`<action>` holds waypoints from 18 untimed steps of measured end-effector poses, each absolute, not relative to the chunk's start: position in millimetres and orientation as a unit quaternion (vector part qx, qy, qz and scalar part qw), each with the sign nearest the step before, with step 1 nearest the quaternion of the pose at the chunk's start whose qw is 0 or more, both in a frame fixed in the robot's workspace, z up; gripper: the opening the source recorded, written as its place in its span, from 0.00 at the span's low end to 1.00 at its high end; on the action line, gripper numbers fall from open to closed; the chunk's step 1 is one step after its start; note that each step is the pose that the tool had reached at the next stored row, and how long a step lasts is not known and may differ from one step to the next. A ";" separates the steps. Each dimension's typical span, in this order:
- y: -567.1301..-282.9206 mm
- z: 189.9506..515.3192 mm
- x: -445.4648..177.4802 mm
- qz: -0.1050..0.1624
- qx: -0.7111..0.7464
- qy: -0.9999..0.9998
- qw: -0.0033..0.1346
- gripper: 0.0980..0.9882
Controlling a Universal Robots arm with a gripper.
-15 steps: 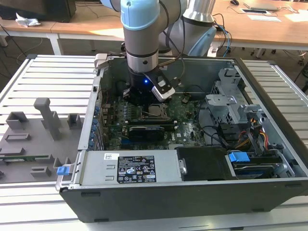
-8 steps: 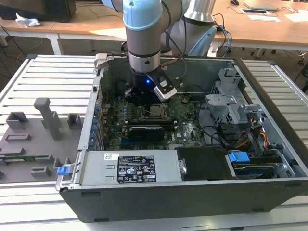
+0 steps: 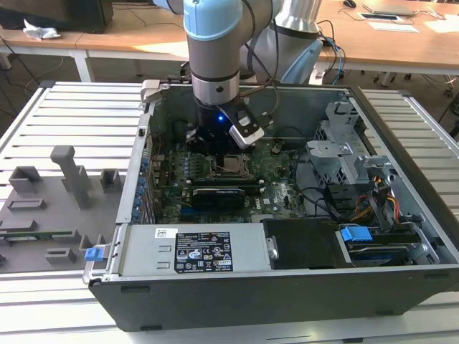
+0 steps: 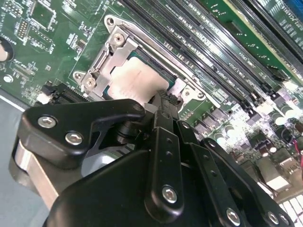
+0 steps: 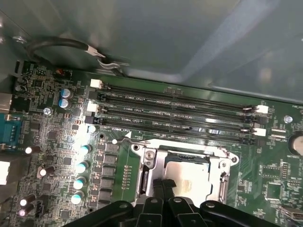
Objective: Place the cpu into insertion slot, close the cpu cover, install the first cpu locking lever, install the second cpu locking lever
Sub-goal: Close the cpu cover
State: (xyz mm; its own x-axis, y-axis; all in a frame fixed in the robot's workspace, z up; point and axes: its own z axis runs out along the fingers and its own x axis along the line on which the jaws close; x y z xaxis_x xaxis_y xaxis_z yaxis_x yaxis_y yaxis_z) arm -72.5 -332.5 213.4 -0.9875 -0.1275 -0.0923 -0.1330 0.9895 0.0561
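Observation:
The cpu (image 5: 189,174) lies flat in the insertion slot on the green board, its pale metal face up; the second wrist view shows the cpu (image 4: 135,81) too. The silver cpu cover (image 5: 187,152) lies down around it, framing the chip, and its hinge end (image 4: 113,52) is bolted to the board. My gripper (image 4: 163,97) hangs just over one edge of the cover with its black fingers (image 5: 163,185) pressed together and nothing seen between them. In the exterior view the gripper (image 3: 215,152) stands inside the open computer case beside the socket (image 3: 233,166). I can make out a locking lever along one side of the cover.
Long black memory slots (image 5: 180,111) run beside the socket, with capacitors (image 5: 80,165) at one side. A black card (image 3: 226,193), a power supply (image 3: 193,251) and a drive cage (image 3: 344,154) crowd the case. A grey fixture tray (image 3: 57,193) lies at the exterior view's left.

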 end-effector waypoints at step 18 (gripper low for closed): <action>-332.5 220.5 -51.0 0.032 -0.064 0.997 0.022 0.01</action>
